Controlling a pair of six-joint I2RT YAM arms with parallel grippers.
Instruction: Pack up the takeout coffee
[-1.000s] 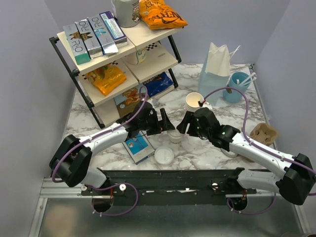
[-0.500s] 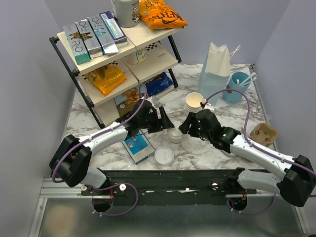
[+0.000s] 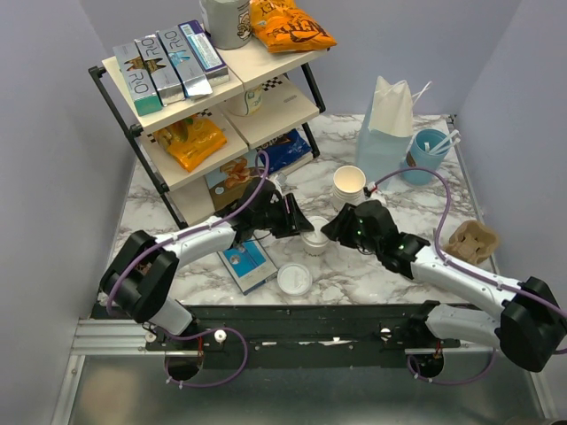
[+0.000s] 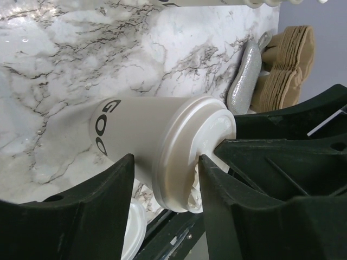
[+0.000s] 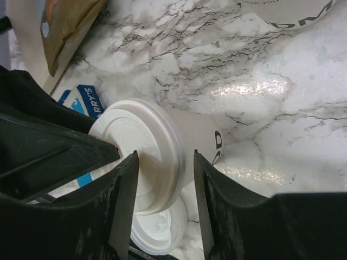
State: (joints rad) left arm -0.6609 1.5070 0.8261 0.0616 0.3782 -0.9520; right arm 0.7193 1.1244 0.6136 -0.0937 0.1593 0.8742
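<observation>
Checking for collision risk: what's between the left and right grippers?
The takeout coffee, upright on the table, lies between the left gripper and right gripper in the top view; both wrist views show fingers straddling its lid. Contact unclear.

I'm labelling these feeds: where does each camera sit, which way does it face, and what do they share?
Top external: above and behind the arms, looking down on the table; both arms show, left gripper and right gripper flanking the takeout coffee.
Left wrist: on the left arm, looking past its own open fingers at the cup's side.
Right wrist: on the right arm, facing the cup's lid, own open fingers framing it.
Shared: all three show that cup.
</observation>
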